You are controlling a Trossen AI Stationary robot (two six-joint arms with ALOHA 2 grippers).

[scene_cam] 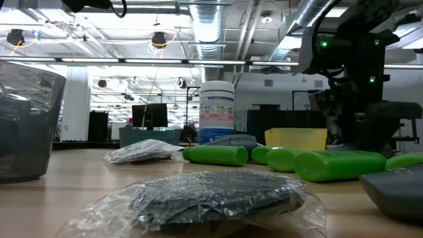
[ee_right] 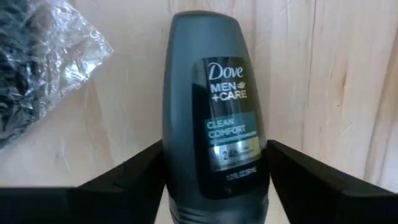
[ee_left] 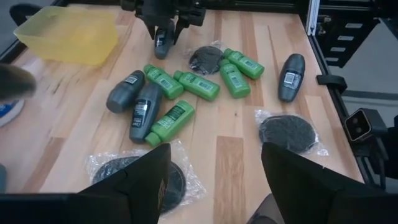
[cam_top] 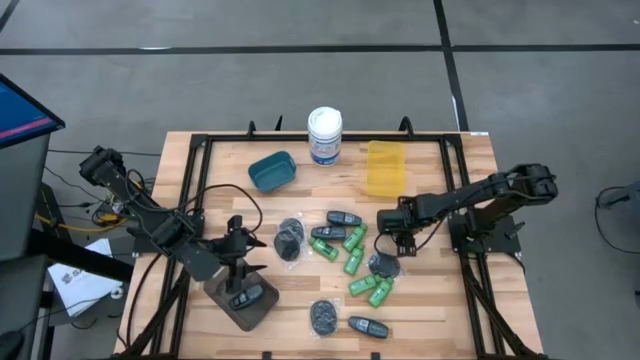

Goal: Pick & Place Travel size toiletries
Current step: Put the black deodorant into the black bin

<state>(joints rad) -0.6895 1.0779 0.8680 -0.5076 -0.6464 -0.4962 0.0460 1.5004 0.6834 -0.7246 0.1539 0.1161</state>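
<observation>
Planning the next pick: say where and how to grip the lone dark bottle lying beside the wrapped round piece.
Grip the lone dark bottle across the middle of its body, coming straight down from above. It lies flat with both long sides free, so the fingers can close across its narrow width. The wrapped round piece sits off one end, clear of them.
</observation>
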